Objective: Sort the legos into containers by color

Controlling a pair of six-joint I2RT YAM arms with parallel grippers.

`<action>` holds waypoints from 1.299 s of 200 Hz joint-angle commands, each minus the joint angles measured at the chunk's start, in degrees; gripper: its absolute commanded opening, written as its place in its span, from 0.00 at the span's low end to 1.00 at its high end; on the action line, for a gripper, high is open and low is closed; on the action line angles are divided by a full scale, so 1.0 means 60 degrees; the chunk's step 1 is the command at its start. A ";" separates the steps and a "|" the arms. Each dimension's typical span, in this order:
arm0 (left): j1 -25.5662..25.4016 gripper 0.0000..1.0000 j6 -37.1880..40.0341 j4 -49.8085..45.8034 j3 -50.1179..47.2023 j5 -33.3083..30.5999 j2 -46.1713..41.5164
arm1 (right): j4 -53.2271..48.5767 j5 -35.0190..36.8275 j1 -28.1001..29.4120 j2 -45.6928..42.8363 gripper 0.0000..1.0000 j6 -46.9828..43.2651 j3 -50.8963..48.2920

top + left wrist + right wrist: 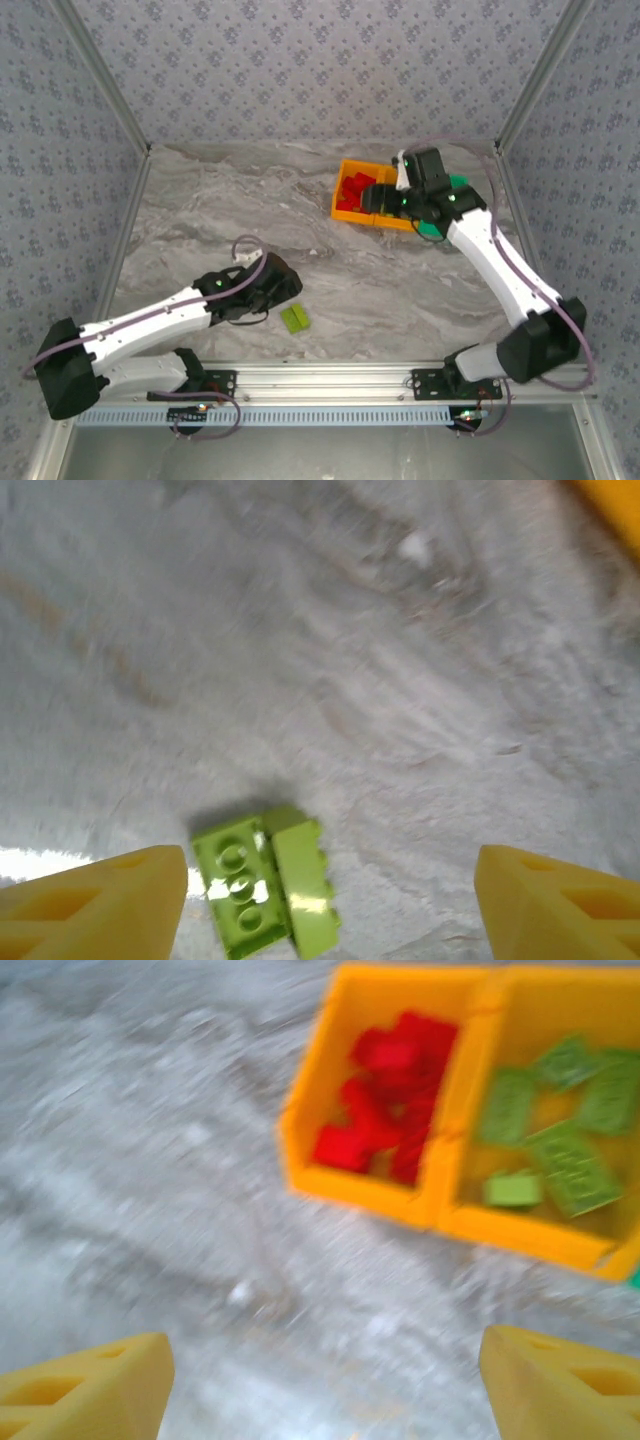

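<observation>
Left pincer (331, 880) released, spread over two touching lime green plastic studded bricks (262, 892) on grey marble counter (400, 680). Right pincer (325, 1380) released near joined orange plastic bins (300, 1140) holding red bricks (385, 1095) and green bricks (560, 1150).

two lime green legos (265, 885) loose on tabletop (330, 660), near its front edge, well apart from containers. pair touching side by side: one studs up, three studs in row showing; other tipped on side against it. red-filled orange bin (350, 1192) at left end of row, open top, holds heap of red legos (385, 1090). second orange bin (520, 1235) joined to it, holds several green legos (560, 1160), lying flat or tilted, blurred. green bin (460, 183) at right end, mostly hidden, contents not discernible.
</observation>
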 commanded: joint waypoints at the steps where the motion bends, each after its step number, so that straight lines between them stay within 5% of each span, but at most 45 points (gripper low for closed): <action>1: -0.0106 0.71 -0.1578 0.0057 -0.0021 0.0490 0.0683 | -0.1598 -0.1054 0.1086 -0.0885 0.86 -0.0321 -0.0797; 33: -0.0132 0.66 -0.1295 -0.0206 0.0650 0.0988 0.2055 | -0.2540 0.0194 0.2055 -0.2024 0.87 0.0567 -0.1797; 93: -0.0128 0.55 -0.0944 -0.0097 0.1057 0.1304 0.3264 | -0.2798 0.1157 0.2049 -0.2700 0.88 0.0936 -0.2407; 260: -0.0363 0.10 -0.0364 0.0270 0.1697 0.1266 0.4121 | -0.3320 -0.0869 0.2271 -0.2943 0.89 0.0420 -0.3083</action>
